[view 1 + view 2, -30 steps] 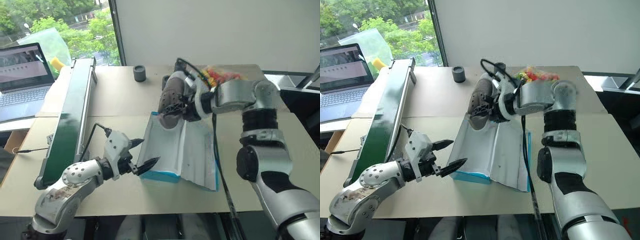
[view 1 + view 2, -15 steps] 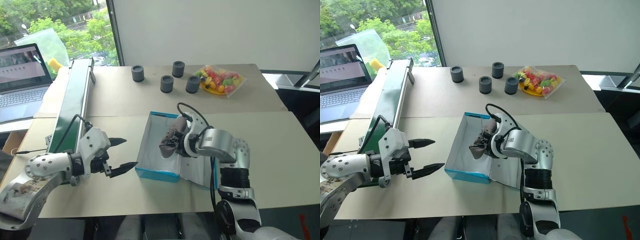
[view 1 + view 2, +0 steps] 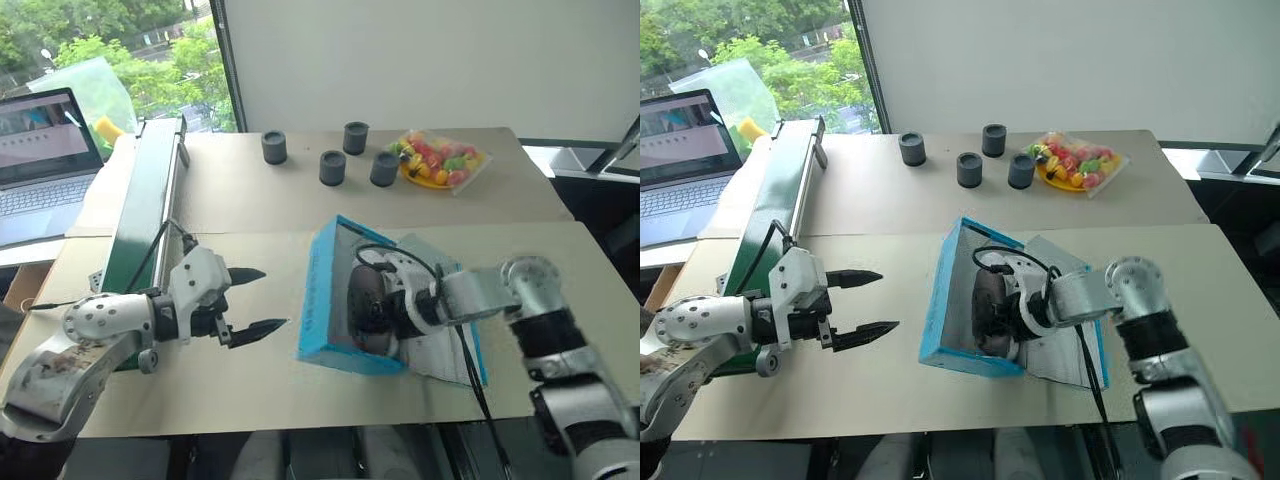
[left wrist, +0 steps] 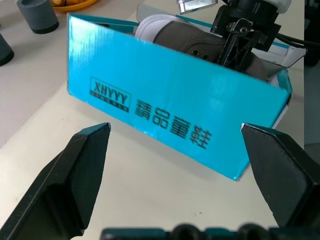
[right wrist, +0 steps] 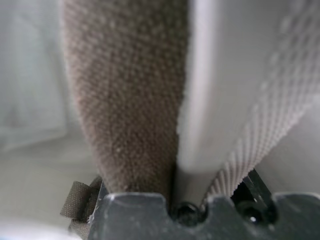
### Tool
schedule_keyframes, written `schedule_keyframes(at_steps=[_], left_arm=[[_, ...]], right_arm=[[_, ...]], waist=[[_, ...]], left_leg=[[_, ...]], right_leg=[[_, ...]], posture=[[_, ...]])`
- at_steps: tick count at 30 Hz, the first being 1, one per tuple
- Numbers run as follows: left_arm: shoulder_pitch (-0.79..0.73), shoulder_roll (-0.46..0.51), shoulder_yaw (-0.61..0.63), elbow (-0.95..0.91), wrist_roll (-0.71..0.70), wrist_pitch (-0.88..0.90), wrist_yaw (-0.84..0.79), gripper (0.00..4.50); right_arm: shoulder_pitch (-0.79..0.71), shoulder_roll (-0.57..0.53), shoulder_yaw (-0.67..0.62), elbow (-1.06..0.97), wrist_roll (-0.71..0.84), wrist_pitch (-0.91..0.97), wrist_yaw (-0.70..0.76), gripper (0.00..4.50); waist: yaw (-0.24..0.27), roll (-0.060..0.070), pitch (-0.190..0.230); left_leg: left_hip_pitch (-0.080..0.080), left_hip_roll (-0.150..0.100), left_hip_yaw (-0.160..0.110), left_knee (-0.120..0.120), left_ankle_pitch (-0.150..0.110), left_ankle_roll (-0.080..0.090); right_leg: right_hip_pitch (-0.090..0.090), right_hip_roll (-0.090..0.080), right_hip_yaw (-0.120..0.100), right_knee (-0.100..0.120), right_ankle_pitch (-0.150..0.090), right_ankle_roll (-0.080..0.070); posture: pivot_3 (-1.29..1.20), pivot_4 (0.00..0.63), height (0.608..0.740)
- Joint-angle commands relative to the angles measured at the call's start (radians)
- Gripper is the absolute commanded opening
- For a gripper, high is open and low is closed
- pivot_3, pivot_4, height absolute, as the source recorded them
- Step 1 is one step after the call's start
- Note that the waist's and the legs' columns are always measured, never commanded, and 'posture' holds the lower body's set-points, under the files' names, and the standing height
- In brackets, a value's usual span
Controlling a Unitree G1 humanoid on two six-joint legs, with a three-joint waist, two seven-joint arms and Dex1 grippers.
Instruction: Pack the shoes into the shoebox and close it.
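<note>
Turquoise cardboard marks the shoebox (image 3: 345, 325), which now lies turned on the counter (image 3: 250, 200), its long side no longer square to the front edge as it was a moment ago, with its blue outer wall facing the left pincer. 1 second ago the right pincer held a shoe high above the box's far end; half a second ago it had brought the shoe down into the box; now it sits low inside, at the end nearest the robot.

The right pincer (image 3: 372, 312) is clamped on the grey shoe (image 3: 990, 305); in the right wrist view taupe fabric (image 5: 125, 100) runs straight up from between its fingers, beside the shoe's pale ribbed sole (image 5: 260, 135). The shoe rests against the white inner wall, its dark upper turned toward the left pincer's side. The flap lid lies open flat on the counter on the box's right.

The left pincer (image 3: 250, 300) hangs to the left of the box, apart from it, its 2 black fingers (image 4: 65, 185) spread wide with nothing between them. It has swung a little away from the box since 1 second ago, when its tips were at the box's near corner. The left wrist view looks across at the box's printed blue wall (image 4: 170, 120), with the shoe's pale sole edge (image 4: 155, 27) showing over the rim.
</note>
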Motion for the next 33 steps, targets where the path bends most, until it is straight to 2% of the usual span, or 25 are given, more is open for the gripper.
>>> schedule_keyframes(at_steps=[1,2,6,7,8,12,22,25,33], left_arm=[[0.006,-0.005,0.011,-0.031,-0.004,-0.013,0.010,4.48],[0.007,-0.005,0.011,-0.031,-0.003,-0.014,0.013,4.48],[0.008,-0.006,0.014,-0.037,-0.004,-0.011,0.025,4.50],[0.007,-0.006,0.014,-0.039,-0.003,-0.012,0.028,4.50],[0.007,-0.006,0.015,-0.041,-0.005,-0.011,0.031,4.50],[0.003,-0.005,0.018,-0.045,-0.011,-0.008,0.039,4.50],[-0.005,-0.003,0.022,-0.043,-0.023,-0.002,0.041,4.50],[-0.010,-0.004,0.019,-0.032,-0.015,-0.007,0.043,4.50],[-0.019,-0.015,0.019,-0.027,-0.017,-0.004,0.057,4.50]], right_arm=[[-0.084,0.003,0.064,0.055,0.025,0.020,0.094,1.35],[-0.107,0.007,0.076,0.075,0.025,0.017,0.101,1.35],[-0.161,0.035,0.087,0.126,0.025,0.002,0.103,2.38],[-0.167,0.042,0.088,0.135,0.025,0.001,0.102,2.91],[-0.171,0.048,0.088,0.141,0.025,0.001,0.099,3.02],[-0.171,0.076,0.070,0.147,0.025,-0.017,0.063,4.40],[-0.185,0.161,-0.022,0.148,0.025,-0.060,-0.019,4.49],[-0.232,0.186,-0.057,0.155,0.025,-0.077,-0.041,4.49],[-0.321,0.160,-0.078,0.091,0.007,-0.116,-0.045,4.49]], waist=[[0.001,0.000,0.000],[0.002,0.000,0.000],[0.010,0.000,0.000],[0.011,0.000,0.000],[0.014,0.000,0.000],[0.014,0.000,0.000],[0.010,0.000,0.000],[0.007,0.000,0.000],[0.009,0.000,0.000]], left_leg=[[0.000,0.000,0.000,0.000,0.000,0.000],[0.000,0.000,0.000,0.000,0.000,0.000],[-0.001,0.000,0.000,0.001,0.000,0.000],[-0.002,0.000,0.000,0.001,0.000,0.000],[-0.002,0.000,0.000,0.001,0.000,0.000],[-0.002,0.000,-0.001,0.001,0.000,0.000],[-0.002,0.000,-0.001,0.001,0.000,0.000],[-0.002,0.000,-0.001,0.001,0.000,0.000],[-0.003,-0.001,-0.001,0.001,0.000,0.000]], right_leg=[[0.000,0.000,0.000,0.000,0.000,0.000],[0.000,0.000,0.000,0.000,0.000,0.000],[-0.001,-0.001,0.000,0.000,0.000,0.000],[0.000,-0.001,0.000,0.000,0.000,0.000],[-0.001,-0.001,0.000,0.000,0.000,0.000],[-0.001,-0.002,-0.001,0.000,0.000,0.001],[-0.001,-0.002,-0.001,0.000,0.001,0.000],[-0.001,-0.002,-0.001,0.001,0.001,0.000],[-0.002,-0.002,-0.001,0.001,0.001,0.000]], posture=[[0.00,0.150,0.740],[0.00,0.150,0.740],[0.00,0.150,0.740],[0.00,0.150,0.740],[0.00,0.150,0.740],[0.00,0.150,0.740],[0.00,0.150,0.740],[0.00,0.150,0.740],[0.00,0.150,0.740]])
